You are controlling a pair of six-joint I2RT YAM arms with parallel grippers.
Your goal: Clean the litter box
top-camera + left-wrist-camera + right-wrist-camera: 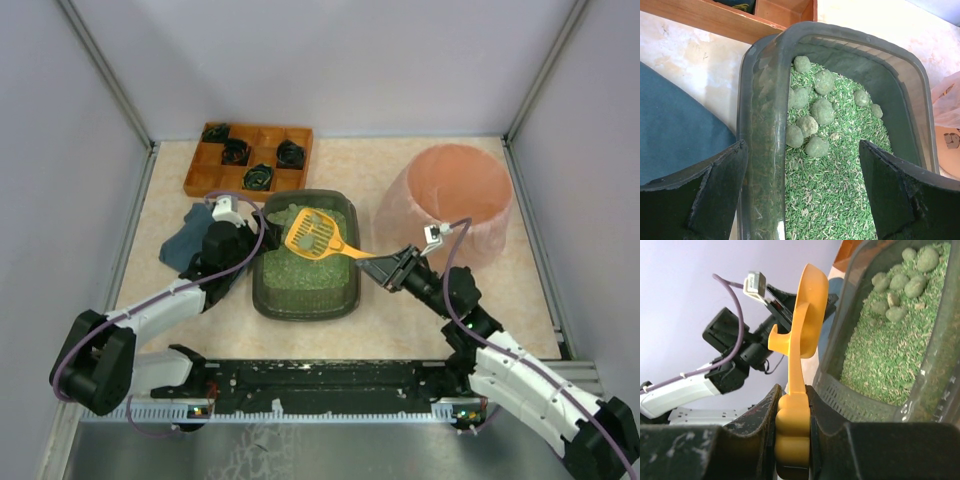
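Note:
The litter box (305, 290) sits mid-table, a dark grey-green tray with green pellet litter and several round green clumps (812, 112) at its far end. An orange slotted scoop (312, 232) hangs over the far half of the litter, its handle running right into my right gripper (385, 266). That gripper (794, 432) is shut on the scoop handle, and the scoop (807, 315) is held roughly flat above the litter. My left gripper (802, 192) is open and straddles the box's left wall (762, 125), one finger outside and one over the litter.
A tall pink bag-lined bin (450, 200) stands to the right of the box. An orange-brown wooden compartment tray (248, 160) with dark objects lies behind it. A blue cloth (185, 245) lies left of the box, under my left arm. Grey walls enclose the table.

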